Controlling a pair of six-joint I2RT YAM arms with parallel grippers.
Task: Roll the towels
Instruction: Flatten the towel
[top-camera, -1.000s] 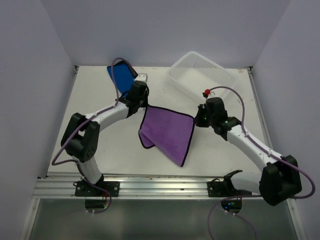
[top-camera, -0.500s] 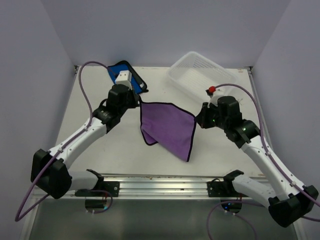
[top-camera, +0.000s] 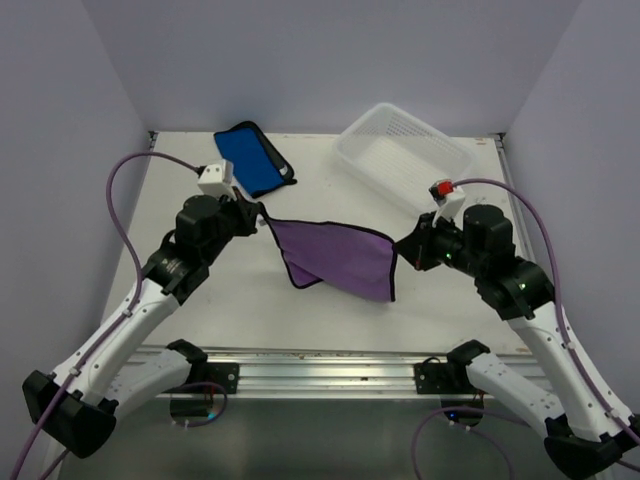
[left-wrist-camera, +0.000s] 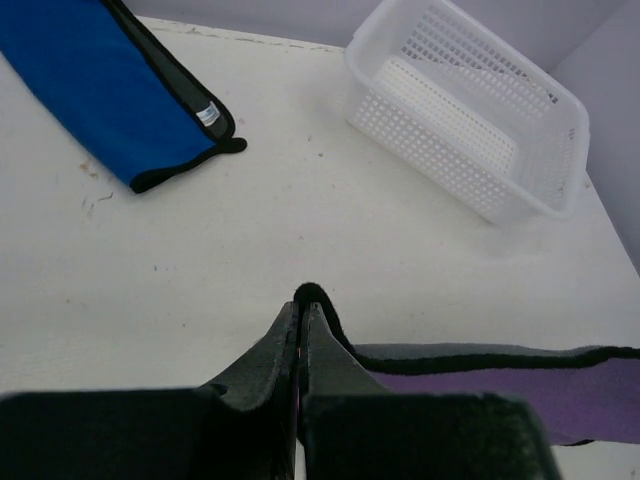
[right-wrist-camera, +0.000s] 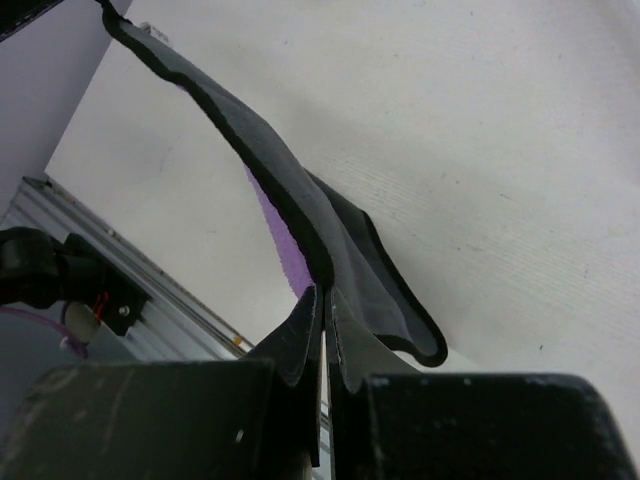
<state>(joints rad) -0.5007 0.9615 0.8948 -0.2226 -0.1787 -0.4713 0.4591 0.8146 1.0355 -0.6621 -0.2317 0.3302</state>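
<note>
Step in hand, likely: spreading purple towel (top-camera: 335, 260) out flat before rolling; no roll started yet. Pinching one black-edged corner with left gripper (top-camera: 262, 208), fingers closed tight on the hem with no gap showing. Pinching the opposite corner with right gripper (top-camera: 405, 250), fingers likewise clamped together on the cloth. Hanging between the two, centre of tabletop (top-camera: 300, 320), held edge pulled fairly straight, rest sagging toward 6 o'clock with a fold at the 7 o'clock corner; cannot tell how much touches the surface. Long axis along the held edge, roughly 10 o'clock to 4 o'clock in the top view.

Next, probably: lowering both corners together, keeping tension so the fold drops out, then letting go and rolling from one short end.

Blue towel (top-camera: 250, 160) lying flat at 11 o'clock, untouched, unrolled, long axis about 10 to 4 o'clock. White perforated basket (top-camera: 405, 150) at 1 o'clock, apart from both towels.
</note>
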